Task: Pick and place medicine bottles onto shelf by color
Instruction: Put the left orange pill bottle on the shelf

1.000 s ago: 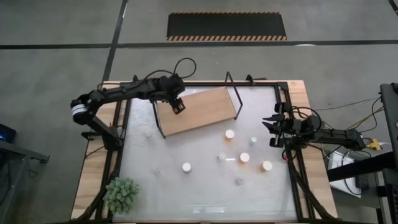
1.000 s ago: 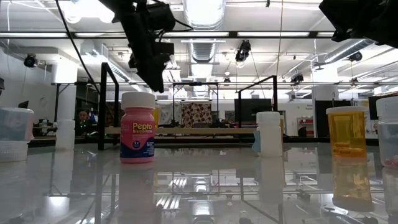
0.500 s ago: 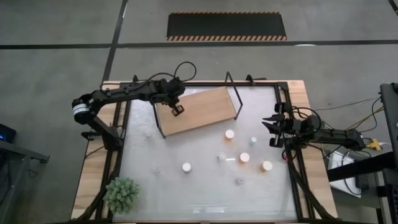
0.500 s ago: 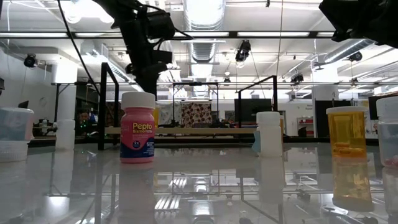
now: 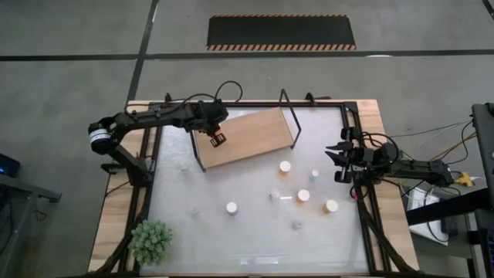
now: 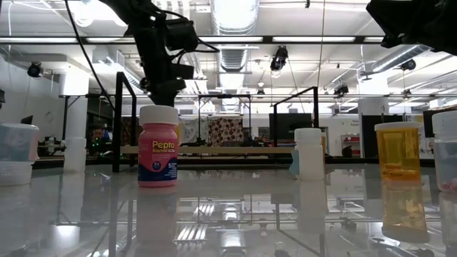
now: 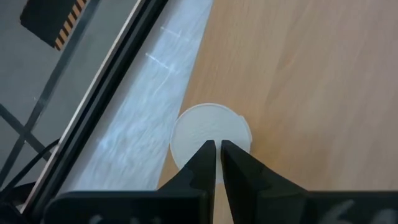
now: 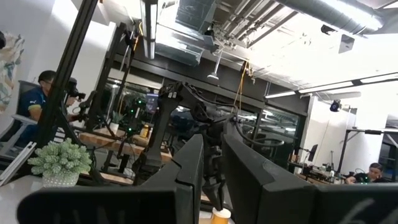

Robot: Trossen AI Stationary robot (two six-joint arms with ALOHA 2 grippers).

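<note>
The shelf (image 5: 247, 137), a light wooden board with black wire end frames, lies at the middle of the table's far side. My left gripper (image 5: 218, 139) hangs over its left part, shut. In the left wrist view its fingertips (image 7: 215, 148) sit right over the white cap of a medicine bottle (image 7: 211, 127), which stands upright on the board (image 7: 298, 81) near its edge. Several more bottles stand on the table: a pink one (image 6: 158, 146), a white one (image 6: 308, 153) and orange ones (image 5: 303, 195) (image 5: 331, 205). My right gripper (image 5: 340, 164) waits at the right edge, shut on nothing. My left gripper points down at the cap of the bottle on the shelf with its fingers shut. I cannot tell whether the fingertips touch the cap or hang just above it. The bottle stands on its base on the board.
A small green plant (image 5: 150, 241) sits at the near left corner. A black rim (image 5: 150, 154) frames the tabletop. Loose bottles are scattered from the middle to the right of the table (image 5: 285, 166) (image 5: 231, 207). The right half of the shelf is bare wood.
My left gripper has shut its fingers, which stood wide apart a second ago. It has also drifted slightly toward the table's left and near side over the shelf. The bottle beneath it has stayed upright on the board.
</note>
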